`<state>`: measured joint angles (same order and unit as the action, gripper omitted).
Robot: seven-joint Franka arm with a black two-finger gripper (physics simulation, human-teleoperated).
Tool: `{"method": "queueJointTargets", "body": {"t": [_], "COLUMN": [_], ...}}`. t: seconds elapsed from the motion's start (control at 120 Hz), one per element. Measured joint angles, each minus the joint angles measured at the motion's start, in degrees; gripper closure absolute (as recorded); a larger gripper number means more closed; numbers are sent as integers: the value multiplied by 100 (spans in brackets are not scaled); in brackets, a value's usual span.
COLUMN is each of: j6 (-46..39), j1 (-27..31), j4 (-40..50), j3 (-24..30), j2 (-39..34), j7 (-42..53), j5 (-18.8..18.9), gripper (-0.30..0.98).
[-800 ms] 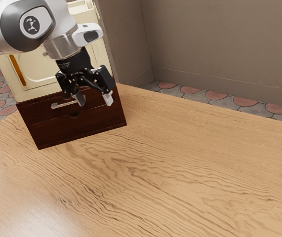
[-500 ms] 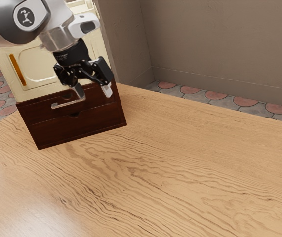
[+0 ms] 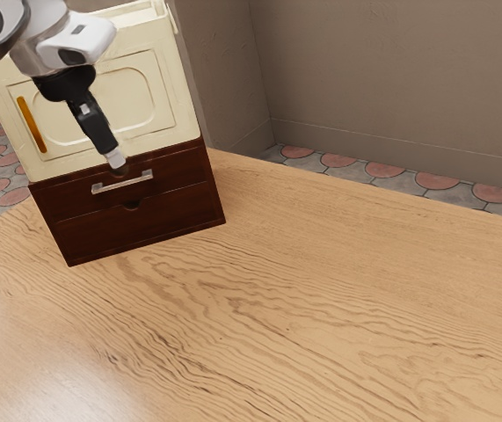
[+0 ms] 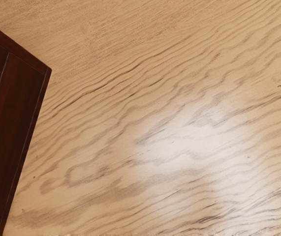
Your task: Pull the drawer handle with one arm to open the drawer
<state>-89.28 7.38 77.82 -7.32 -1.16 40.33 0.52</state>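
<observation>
From my station I see the gripper (image 3: 116, 162) near the handle (image 3: 123, 184), just above it in the exterior view, and from this angle I cannot tell whether it is open or closed. The handle is a slim metal bar across the front of the upper drawer (image 3: 180, 168), which looks flush with the dark wooden cabinet (image 3: 149, 223) on the table (image 3: 321, 290). I expect the bar to be rigid, smooth and a little slippery, hardly fragile, and the drawer to be fairly light but perhaps stiff at first. I would take the bar mid-span, between its two mounts, and draw it straight out, since an off-centre pull could bind the drawer or drag the cabinet along
</observation>
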Motion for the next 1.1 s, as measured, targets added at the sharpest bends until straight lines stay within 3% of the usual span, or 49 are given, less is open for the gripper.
{"method": "queueJointTargets", "body": {"t": [0.167,0.292,0.425,0.608,0.7,0.9,1.1], "j6": [-651,-1302,-1782,-2485,-2731,-2992,-3074], "j1": [503,804,1056,268,266,416,558], "j4": [724,1010,1042,1141,1160,1097,1055], "j3": [-37,-73,-13,279,293,239,-23], "j2": [-11,187,450,760,824,947,993], "j7": [1051,1554,2015,2518,2718,3061,3149], "j5": [2,310,397,371,354,219,-313], "gripper": [0,1,6,15,17,21,19]}}
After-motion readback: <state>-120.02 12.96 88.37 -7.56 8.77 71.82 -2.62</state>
